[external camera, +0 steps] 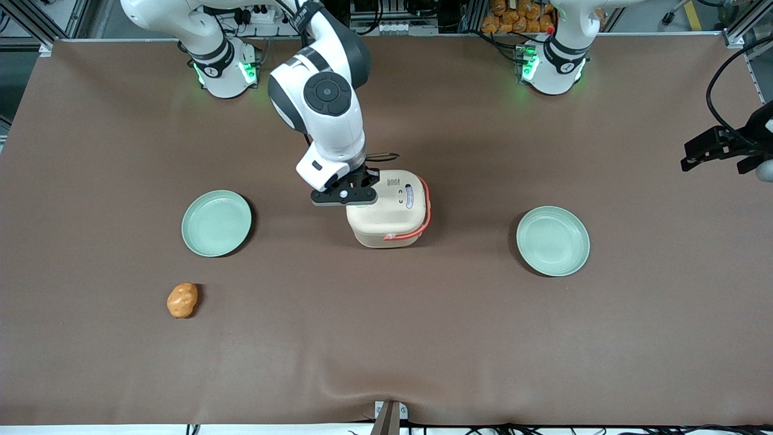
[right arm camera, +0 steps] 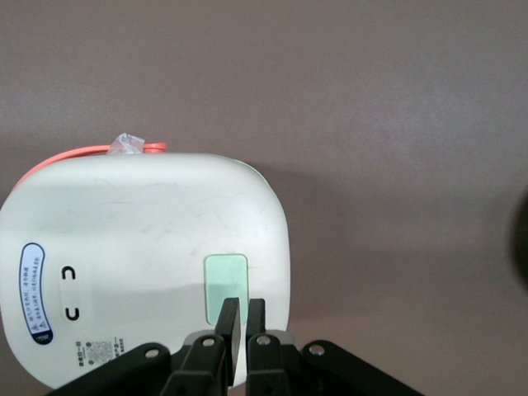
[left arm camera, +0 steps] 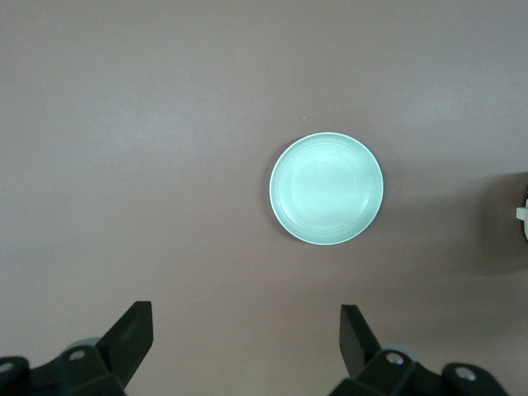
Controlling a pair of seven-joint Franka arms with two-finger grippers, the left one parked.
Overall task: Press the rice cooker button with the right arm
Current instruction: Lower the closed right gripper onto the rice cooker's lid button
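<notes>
The cream-white rice cooker (external camera: 389, 214) stands at the middle of the table with its lid closed and its coral-orange handle (external camera: 426, 211) folded down round it. In the right wrist view the cooker (right arm camera: 140, 247) shows its lid and the pale mint-green button (right arm camera: 225, 279). The right arm's black gripper (right arm camera: 242, 304) is shut, with its two fingers side by side and only a thin slit between them. Its tips are over the button's edge; I cannot tell whether they touch it. In the front view the gripper (external camera: 361, 186) hangs over the lid's edge toward the working arm's end and hides the button.
A mint-green plate (external camera: 216, 222) lies toward the working arm's end and another (external camera: 552, 240) toward the parked arm's end, also in the left wrist view (left arm camera: 327, 188). An orange lumpy object (external camera: 182, 300) lies nearer the front camera than the first plate.
</notes>
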